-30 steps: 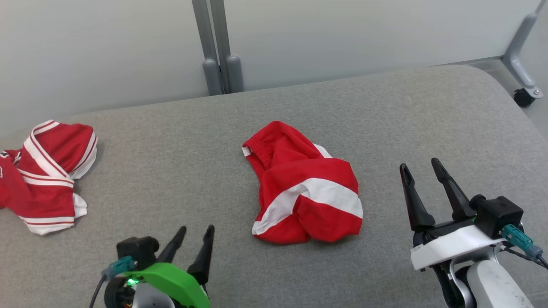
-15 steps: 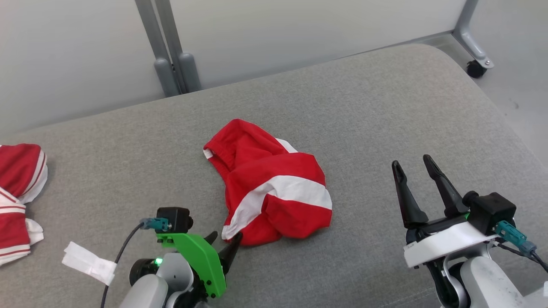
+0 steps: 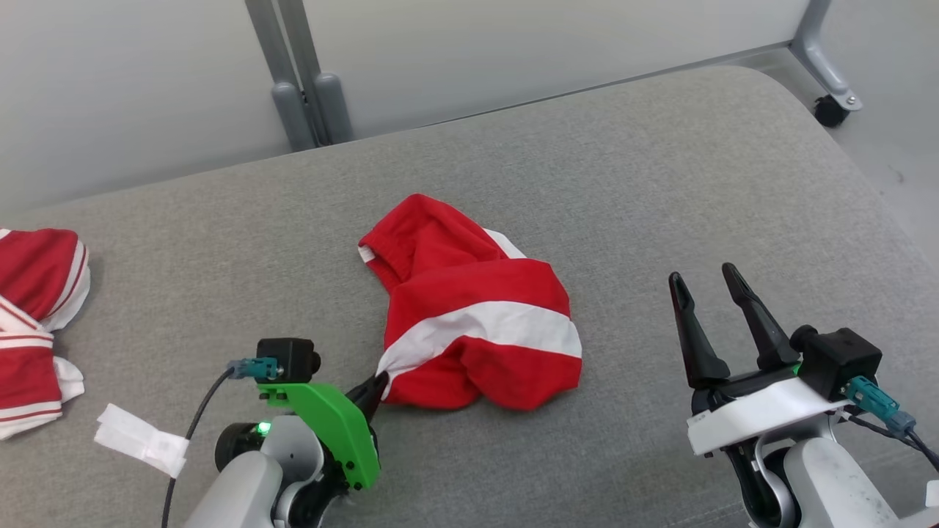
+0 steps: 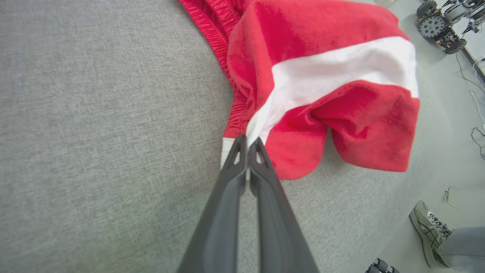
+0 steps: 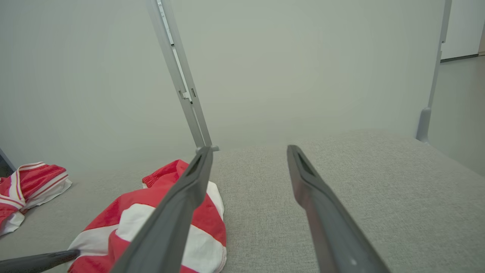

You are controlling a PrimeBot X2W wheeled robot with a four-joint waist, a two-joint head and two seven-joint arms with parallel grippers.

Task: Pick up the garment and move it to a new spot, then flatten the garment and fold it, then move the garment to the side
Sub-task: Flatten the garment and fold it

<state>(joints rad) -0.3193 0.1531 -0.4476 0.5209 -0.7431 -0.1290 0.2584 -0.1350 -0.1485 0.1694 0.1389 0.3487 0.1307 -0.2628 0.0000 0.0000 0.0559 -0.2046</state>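
Jaws of left gripper (image 4: 249, 138) pinched on garment (image 3: 477, 323) hem | right gripper (image 3: 700, 273) wide, empty | cloth likely limp, light; take edges

Grey cushion (image 3: 660, 183) lies bare on the right and far side. Rumpled red-and-white shorts (image 3: 477, 323) block the middle, and a striped jersey (image 3: 37, 323) and white tag (image 3: 139, 440) block the left edge.

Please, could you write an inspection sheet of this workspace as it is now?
Surface: grey fabric pad, flat.
Clutter: striped jersey, rumpled at the far left, untouched.
Job's things: red garment with white band, rumpled at centre.
Hands: left hand shut on that garment's near edge; right hand open, touching nothing.
Cables: black cable with white tag beside the left arm.
Surroundings: grey partition posts; a person's shoe on the floor.
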